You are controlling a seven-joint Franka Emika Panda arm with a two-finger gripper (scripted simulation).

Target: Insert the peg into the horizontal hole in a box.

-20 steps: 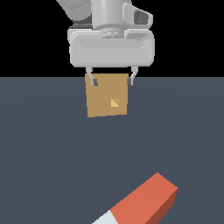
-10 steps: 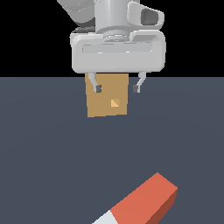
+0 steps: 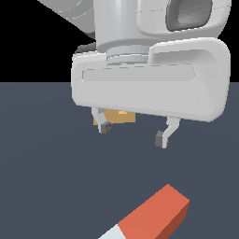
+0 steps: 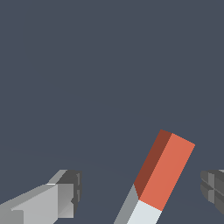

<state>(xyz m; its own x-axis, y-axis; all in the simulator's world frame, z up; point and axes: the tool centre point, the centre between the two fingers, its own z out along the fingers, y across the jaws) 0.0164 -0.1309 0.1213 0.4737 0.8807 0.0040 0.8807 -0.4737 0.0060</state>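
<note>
So the long square-sectioned bar, orange-red with a white end, i.e. the peg [image 3: 149, 217], is lying flat on the dark grey floor [image 3: 42, 186] near the bottom of the exterior view, untouched. Its long axis runs diagonally there, white end toward the lower left, orange end toward the upper right. The grey two-fingered gripper [image 3: 134, 132] hangs above and a bit beyond it, jaws spread wide and holding nothing. In the wrist view the peg [image 4: 162, 175] sits between the two fingertips [image 4: 70, 190] but closer to one of them and skewed to the line between them, so the hand probably needs a twist plus a small sideways shift before dropping down. The plain tan-brown block, the box [image 3: 116, 116], is mostly hidden behind the gripper body, and its hole can't really be made out from here.
</note>
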